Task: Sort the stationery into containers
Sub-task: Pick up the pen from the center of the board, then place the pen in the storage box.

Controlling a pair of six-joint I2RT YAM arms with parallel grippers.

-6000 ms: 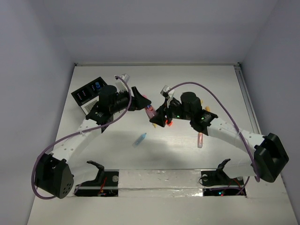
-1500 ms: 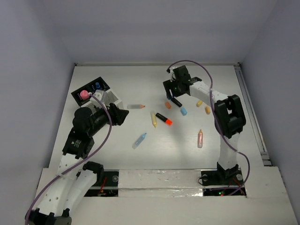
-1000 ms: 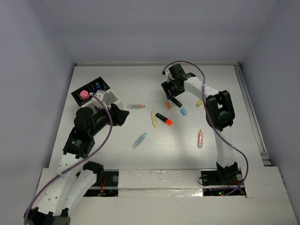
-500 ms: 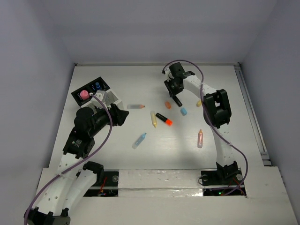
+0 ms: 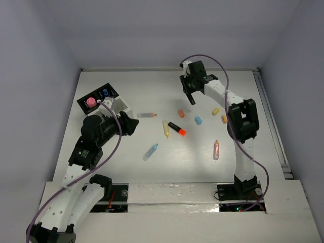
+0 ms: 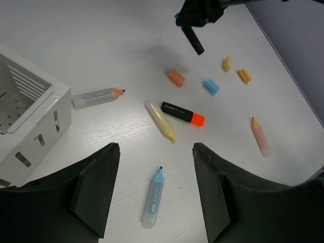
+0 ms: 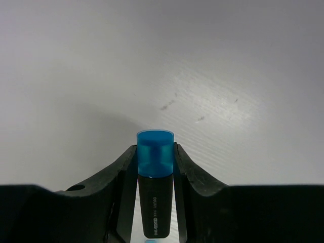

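A: Right jaws?

B: Pinching a black marker [image 7: 155, 202] by the blue cap, barrel outward. It hangs clear of the bench [image 5: 192, 162]; the left wrist view shows its shadow underneath. It is held high at the far side, likely so it passes over the loose pieces on the way to the organizer [image 6: 43, 126], well apart at far left.

A: Left jaws?

B: Spread, nothing between them. They hover just beside the organizer's white corner, facing the scatter, probably placed for their own pick. The light-blue marker [image 6: 153, 196] lies nearest.

A: Anything sorted?

B: A pink top [image 5: 91, 102] and a blue top [image 5: 105, 92] sit in the black compartments.

A: And the white ones?

B: The left arm covers much of them from above. The wrist view cuts off all but one perforated floor, so I cannot say what they hold.

A: Other doubts?

B: The orange bit [image 5: 181, 113], blue bit [image 5: 198, 120] and two yellow bits [image 5: 215, 111] may be caps or stubs; they are too small to tell. The marker's rear end sticks out of the jaws.
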